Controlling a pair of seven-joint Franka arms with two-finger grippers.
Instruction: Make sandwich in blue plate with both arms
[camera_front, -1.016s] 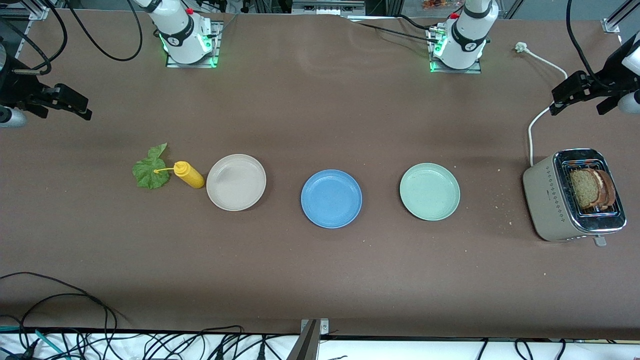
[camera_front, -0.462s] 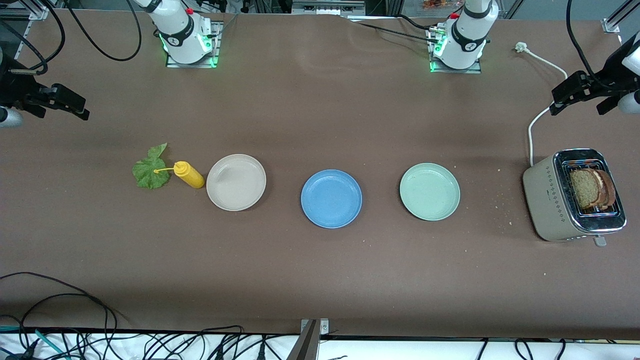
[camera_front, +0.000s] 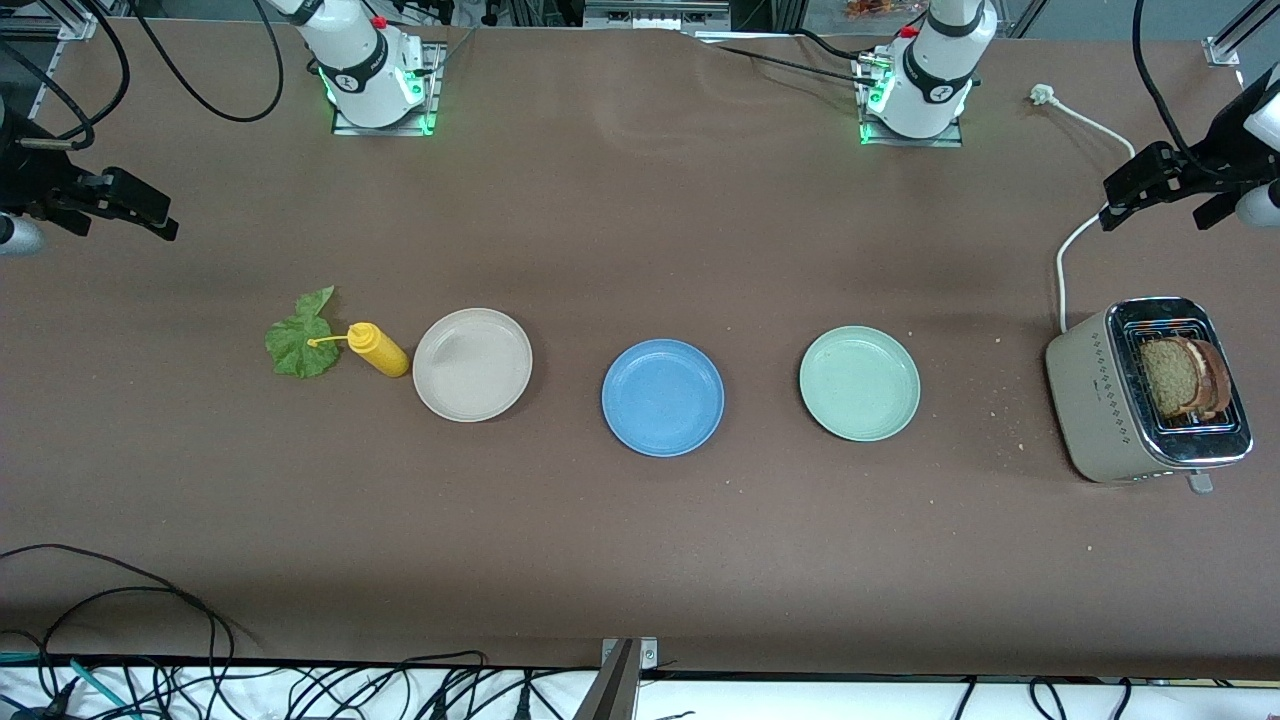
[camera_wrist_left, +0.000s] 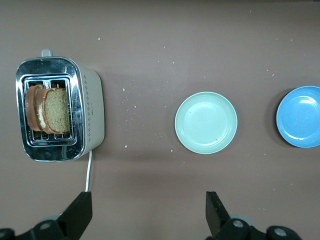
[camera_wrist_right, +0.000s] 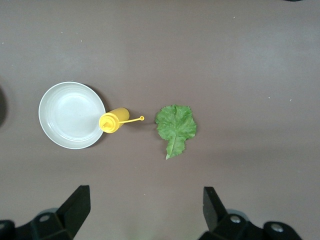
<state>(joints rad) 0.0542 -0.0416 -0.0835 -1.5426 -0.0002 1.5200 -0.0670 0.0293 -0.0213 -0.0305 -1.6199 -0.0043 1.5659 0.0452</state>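
Though nothing on the table has shifted:
Right gripper (camera_wrist_right: 145, 212): motionless, open, high above the lettuce leaf (camera_front: 300, 338);
Left gripper (camera_wrist_left: 149, 215): waits, open;
Blue plate (camera_front: 662, 397): bare; task unstarted.

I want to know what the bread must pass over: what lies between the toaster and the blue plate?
In the front view, the pale green plate lies between the toaster and the blue plate; otherwise only crumb-dotted table.

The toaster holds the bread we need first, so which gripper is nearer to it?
Left. The left gripper, open, hangs over the table beside the toaster. The right gripper, also open, is up at the right arm's end, near the lettuce leaf.
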